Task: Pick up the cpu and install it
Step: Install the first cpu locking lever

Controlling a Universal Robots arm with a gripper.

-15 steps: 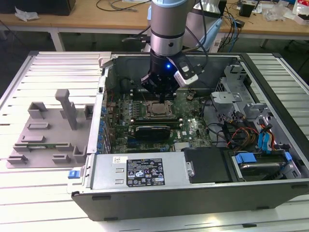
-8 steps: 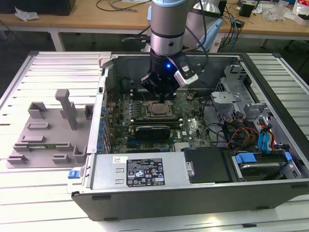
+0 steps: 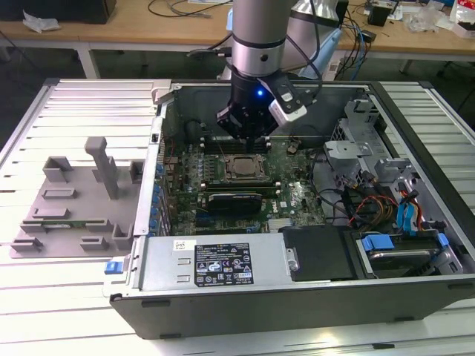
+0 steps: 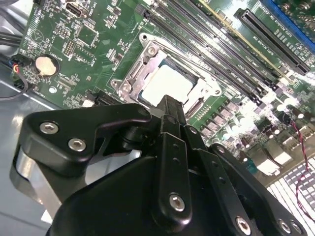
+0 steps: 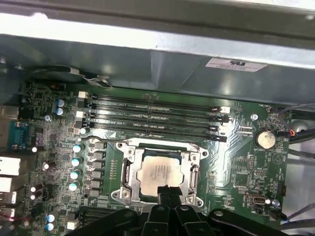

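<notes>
**Fingers point(image 5: 163, 192) closed and empty above the seated cpu**

Pressed together at the tips in the first wrist view, with no gap showing and nothing clamped between. Seen edge-on in the second wrist view as the one narrow black tip of the gripper point(image 4: 170, 104).

Directly under those tips: the cpu point(image 5: 158, 173), silver top plate up, lying flat inside the metal socket frame point(image 5: 129, 174) on the green motherboard point(image 5: 236, 162). Cannot tell whether touching the plate or just clear of it.

Beyond the fingertips, past the socket: a row of long black memory slots point(image 5: 152, 115), side by side. Off to one side of the fingers and well apart from them: a round coin cell point(image 5: 266, 139).

In the exterior view, hanging from the arm inside the open computer case point(image 3: 297, 311), poised over the socket.

Outside the case, well away from the fingers toward the exterior view's left: a grey fixture tray point(image 3: 74, 200) with upright posts.
</notes>
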